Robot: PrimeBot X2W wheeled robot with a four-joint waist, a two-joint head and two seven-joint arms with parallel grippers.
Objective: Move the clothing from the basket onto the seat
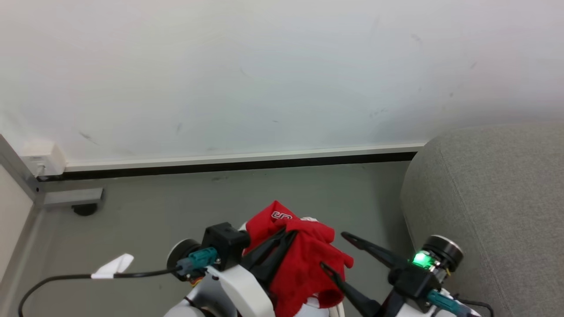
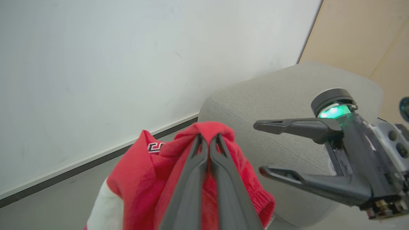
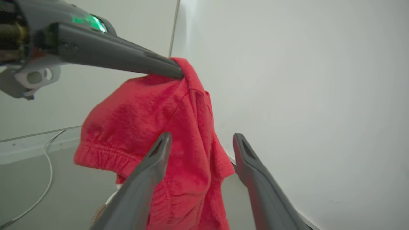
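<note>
Plain white wall (image 1: 264,66) with a skirting strip, grey floor (image 1: 154,207), and a black cable (image 1: 66,277) trailing at the floor's left side. The seat (image 1: 493,185), a grey fabric sofa, comes in from the right with its rounded arm nearest. The clothing (image 1: 308,259), a red garment with a white panel and a small lettered patch, hangs in the air over the floor just left of the sofa arm, not touching the sofa. The left gripper (image 2: 209,140) has its fingers pressed together, pinching a bunched fold at the top of the cloth, and the rest drapes below. The right gripper (image 2: 258,148) has its fingers spread with nothing in them, close beside the hanging cloth on the sofa side. The garment looks light, soft and limp, with no stiffness, so it will swing and sag wherever it is carried. A thick gathered fold looks like the safest hold, since a single thin layer could slip out. The elastic hem on the lower edge looks like a good second hold for the right fingers. Likely next: the right gripper closes on the cloth and the left lets go.
</note>
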